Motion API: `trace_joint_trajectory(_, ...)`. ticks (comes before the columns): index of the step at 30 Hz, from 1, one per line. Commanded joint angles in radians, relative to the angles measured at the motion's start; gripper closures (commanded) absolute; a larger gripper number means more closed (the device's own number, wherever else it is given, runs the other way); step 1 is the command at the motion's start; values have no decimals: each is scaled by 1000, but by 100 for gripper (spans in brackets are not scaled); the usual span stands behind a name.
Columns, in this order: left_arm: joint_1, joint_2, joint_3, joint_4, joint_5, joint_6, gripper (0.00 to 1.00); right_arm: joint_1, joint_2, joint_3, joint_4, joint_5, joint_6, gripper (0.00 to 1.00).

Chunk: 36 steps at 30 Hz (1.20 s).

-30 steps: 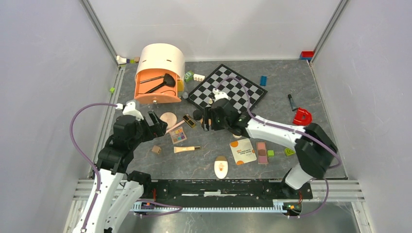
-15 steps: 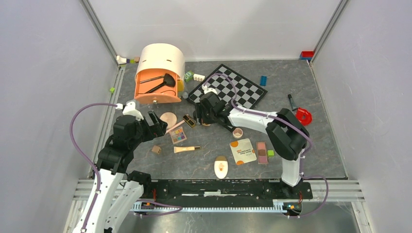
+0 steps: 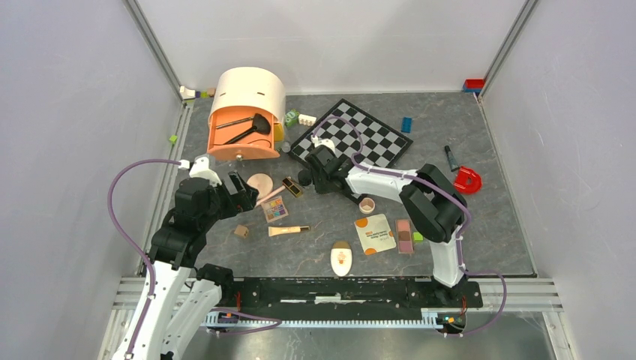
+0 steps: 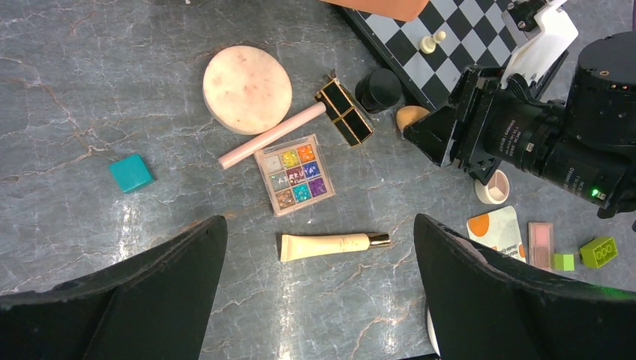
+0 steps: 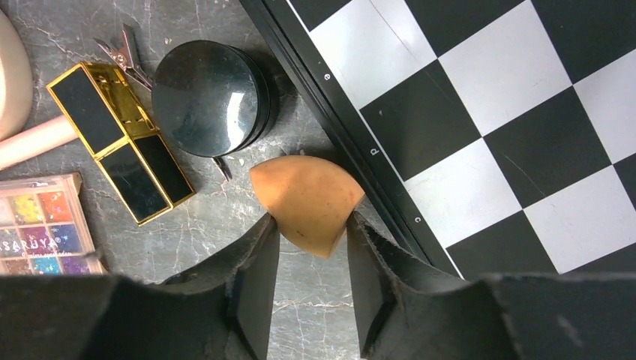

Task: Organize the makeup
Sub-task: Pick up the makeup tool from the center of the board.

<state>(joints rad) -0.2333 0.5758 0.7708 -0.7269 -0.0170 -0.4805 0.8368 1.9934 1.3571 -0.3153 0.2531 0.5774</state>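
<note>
The tan sponge (image 5: 304, 195) lies mid-tabletop (image 5: 202, 232) against the chessboard's (image 5: 487, 112) edge, pinched between the right gripper's (image 5: 309, 225) fingers. The left gripper (image 4: 319, 225) hangs wide open beside the eyeshadow palette (image 4: 294, 174).

One chessboard (image 3: 382, 142), one orange organizer (image 3: 247, 94), one peach compact (image 4: 247, 88), one eyeshadow palette (image 4: 294, 174), one blush palette (image 3: 403, 235), one makeup sponge (image 5: 304, 199), one black jar (image 5: 206, 97), one cream tube (image 4: 326, 245), one sachet (image 3: 375, 232).
</note>
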Motion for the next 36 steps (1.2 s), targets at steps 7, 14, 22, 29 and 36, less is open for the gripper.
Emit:
trace_joint_trajectory(7, -1, -1, -4, 45, 1, 38, 0, 0, -123, -127, 132, 34, -31, 70)
trace_joint_trajectory(14, -1, 29, 0, 87, 66, 40, 0, 0, -258, -228, 212, -88, -42, 71)
trace_joint_trajectory(22, -2, 21, 1, 280, 302, -132, 0, 2, -448, -412, 468, -420, 38, 70)
trace_joint_trajectory(29, -4, 56, -30, 335, 379, -185, 0, 47, -462, -388, 579, -593, 92, 69)
trace_joint_trajectory(36, -9, 55, -71, 334, 416, -209, 9, 86, -441, -352, 665, -641, 86, 68)
